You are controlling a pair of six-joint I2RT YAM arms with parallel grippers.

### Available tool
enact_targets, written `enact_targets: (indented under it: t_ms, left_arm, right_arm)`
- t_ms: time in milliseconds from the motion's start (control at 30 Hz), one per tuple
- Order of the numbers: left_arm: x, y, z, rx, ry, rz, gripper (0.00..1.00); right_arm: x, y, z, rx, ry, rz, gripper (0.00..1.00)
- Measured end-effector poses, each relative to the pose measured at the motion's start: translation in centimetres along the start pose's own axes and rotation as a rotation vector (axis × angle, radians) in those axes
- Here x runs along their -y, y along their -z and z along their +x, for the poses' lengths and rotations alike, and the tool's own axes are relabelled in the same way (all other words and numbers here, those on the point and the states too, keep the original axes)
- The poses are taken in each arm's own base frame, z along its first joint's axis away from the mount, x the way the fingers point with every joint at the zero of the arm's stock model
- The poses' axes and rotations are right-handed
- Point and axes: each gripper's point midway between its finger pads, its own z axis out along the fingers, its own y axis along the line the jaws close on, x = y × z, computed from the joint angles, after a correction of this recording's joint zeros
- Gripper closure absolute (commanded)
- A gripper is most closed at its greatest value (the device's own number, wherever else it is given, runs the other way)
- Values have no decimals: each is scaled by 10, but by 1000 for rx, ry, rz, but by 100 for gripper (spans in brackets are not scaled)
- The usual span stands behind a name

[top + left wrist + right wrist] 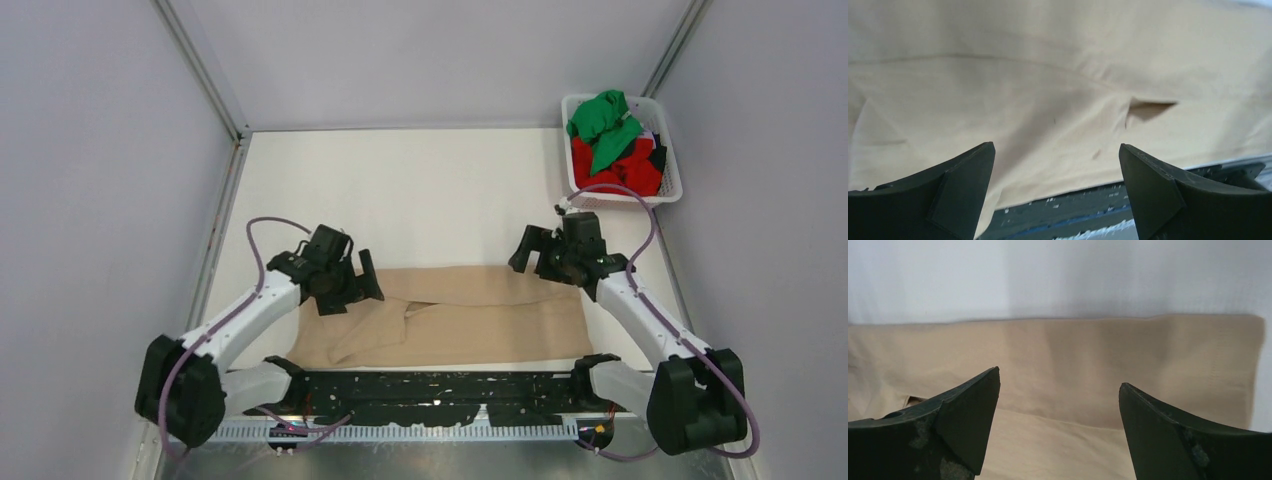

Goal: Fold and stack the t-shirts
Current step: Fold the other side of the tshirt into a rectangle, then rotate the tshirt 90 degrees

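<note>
Across the near half of the white table (420, 190) lies the beige t-shirt (450, 318). It is already folded into a long, flat band running left to right, and a sleeve fold shows as a small crease near its middle. Its near edge lies right beside the black base plate (430, 385) that carries the arms.

The left gripper (358, 288) hovers over the band's far left corner and the right gripper (527, 258) over the far edge towards the right end. Both have their fingers (965, 182) spread wide and nothing between them; the right wrist view shows plain cloth below the gap.

From where I stand, this looks like the approach to the next fold. To do it well, each gripper should come straight down and pinch every layer at the edge, not just the top one. The two should then lift level and together, so the band doesn't twist or drag towards the plate.

Off in the far right corner, the white lattice basket (668, 150) holds the green t-shirt (600, 122) heaped on the red t-shirt (625, 175). Both are bunched up and not yet folded.
</note>
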Motion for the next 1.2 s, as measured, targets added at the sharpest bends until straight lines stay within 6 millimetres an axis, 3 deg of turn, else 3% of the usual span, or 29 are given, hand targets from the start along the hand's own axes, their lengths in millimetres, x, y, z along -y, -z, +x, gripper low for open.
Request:
enact_targets:
  t_ms: [100, 200, 400, 533, 667, 833, 933, 1033, 1200]
  left_arm:
    - [-2, -42, -6, -70, 92, -29, 0]
    - [-9, -71, -8, -119, 186, -61, 0]
    - [12, -96, -46, -172, 397, -28, 0]
    - [43, -120, -105, -164, 447, -15, 0]
    - [91, -162, -203, -35, 452, 59, 0]
    - [149, -204, -298, 84, 491, 218, 0]
    - [182, -224, -338, 131, 539, 348, 0]
    - [213, -240, -363, 171, 605, 518, 0]
    - [241, -250, -379, 206, 675, 686, 0]
  right_arm:
    - [-9, -19, 18, -78, -1, -70, 5]
    - [-12, -30, 32, -140, 0, -93, 5]
    - [-21, -43, 61, -247, 27, -120, 4]
    - [-32, -44, 68, -256, 76, -152, 5]
    - [-55, -46, 79, -278, 145, -226, 5]
    - [-103, -45, 106, -358, 259, -359, 4]
    - [-136, -39, 130, -428, 341, -448, 5]
    - [-163, -37, 145, -478, 400, -509, 5]
    - [-185, -39, 142, -465, 446, -540, 4]
